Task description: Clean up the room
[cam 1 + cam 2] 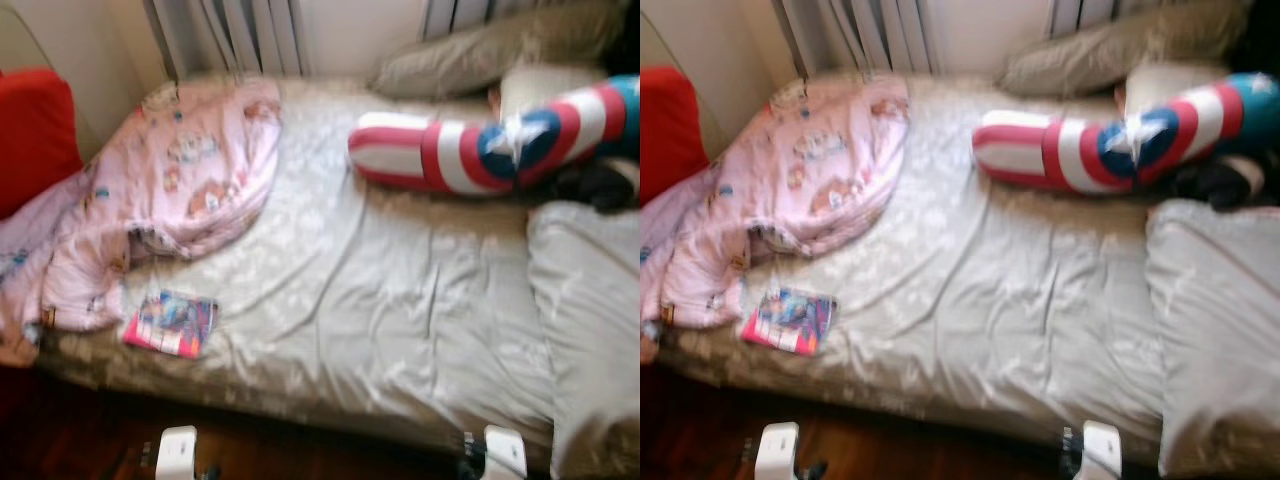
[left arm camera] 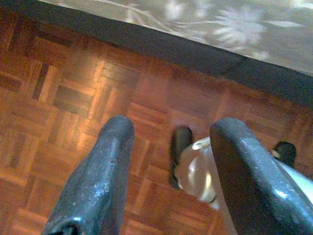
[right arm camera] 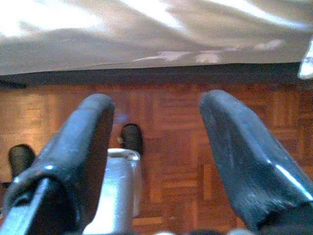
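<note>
The thin colourful picture book (image 1: 170,323) lies flat near the bed's front edge, just beside the crumpled pink patterned blanket (image 1: 170,190). My left tool (image 2: 171,171) and right tool (image 3: 156,156) hang spread and empty over the parquet floor (image 2: 73,88). Pinching it flat could snag the grey floral bedsheet (image 1: 380,290) or push it off the edge.
</note>
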Robot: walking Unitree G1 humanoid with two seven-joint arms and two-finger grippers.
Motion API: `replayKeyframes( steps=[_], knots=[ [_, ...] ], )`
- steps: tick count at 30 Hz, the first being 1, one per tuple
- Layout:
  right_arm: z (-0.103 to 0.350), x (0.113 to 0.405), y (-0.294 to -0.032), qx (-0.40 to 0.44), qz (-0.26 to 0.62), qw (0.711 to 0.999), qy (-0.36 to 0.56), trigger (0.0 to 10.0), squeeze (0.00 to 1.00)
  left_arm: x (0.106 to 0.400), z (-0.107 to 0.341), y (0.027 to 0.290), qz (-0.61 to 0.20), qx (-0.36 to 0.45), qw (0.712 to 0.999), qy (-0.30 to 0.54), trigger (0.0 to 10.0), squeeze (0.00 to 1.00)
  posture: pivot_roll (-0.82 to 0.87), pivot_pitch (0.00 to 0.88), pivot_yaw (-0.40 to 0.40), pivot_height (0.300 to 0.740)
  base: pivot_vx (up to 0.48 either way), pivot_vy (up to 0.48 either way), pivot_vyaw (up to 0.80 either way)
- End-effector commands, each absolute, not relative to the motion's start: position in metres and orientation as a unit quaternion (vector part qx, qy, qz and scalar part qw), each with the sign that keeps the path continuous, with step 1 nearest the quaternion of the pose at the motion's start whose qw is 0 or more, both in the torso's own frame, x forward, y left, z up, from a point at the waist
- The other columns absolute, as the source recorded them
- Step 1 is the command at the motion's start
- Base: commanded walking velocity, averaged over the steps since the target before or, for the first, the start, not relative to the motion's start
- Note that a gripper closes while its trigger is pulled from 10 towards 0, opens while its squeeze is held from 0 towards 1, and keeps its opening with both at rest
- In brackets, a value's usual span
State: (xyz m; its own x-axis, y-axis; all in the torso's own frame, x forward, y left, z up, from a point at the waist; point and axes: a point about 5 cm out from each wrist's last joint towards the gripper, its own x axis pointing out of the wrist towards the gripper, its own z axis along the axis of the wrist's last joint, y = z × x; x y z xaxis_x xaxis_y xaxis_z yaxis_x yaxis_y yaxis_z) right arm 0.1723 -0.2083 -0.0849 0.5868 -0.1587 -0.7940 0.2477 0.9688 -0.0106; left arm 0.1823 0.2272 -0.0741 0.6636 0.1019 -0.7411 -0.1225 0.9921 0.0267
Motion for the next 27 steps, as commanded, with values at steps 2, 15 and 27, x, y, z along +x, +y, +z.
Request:
replayKeyframes(
  steps=[2,15,27],
  knots=[
    [-0.087,0.17,-0.201,0.061,-0.11,0.887,0.444,10.0,0.0,0.169,-0.078,0.237,0.071,-0.008,0.903,0.425,10.0,0.0,0.04,0.099,0.02,0.74,0.0,0.48,0.0],
    [-0.087,0.171,-0.201,0.065,-0.111,0.889,0.441,10.0,0.0,0.161,-0.083,0.231,0.066,-0.013,0.902,0.428,10.0,0.0,0.04,0.119,0.017,0.74,0.0,0.48,0.0],
    [-0.086,0.172,-0.201,0.064,-0.108,0.889,0.44,10.0,0.0,0.164,-0.089,0.186,0.041,-0.019,0.904,0.426,10.0,0.0,0.04,0.131,0.015,0.74,0.0,0.48,0.0]
  ],
)
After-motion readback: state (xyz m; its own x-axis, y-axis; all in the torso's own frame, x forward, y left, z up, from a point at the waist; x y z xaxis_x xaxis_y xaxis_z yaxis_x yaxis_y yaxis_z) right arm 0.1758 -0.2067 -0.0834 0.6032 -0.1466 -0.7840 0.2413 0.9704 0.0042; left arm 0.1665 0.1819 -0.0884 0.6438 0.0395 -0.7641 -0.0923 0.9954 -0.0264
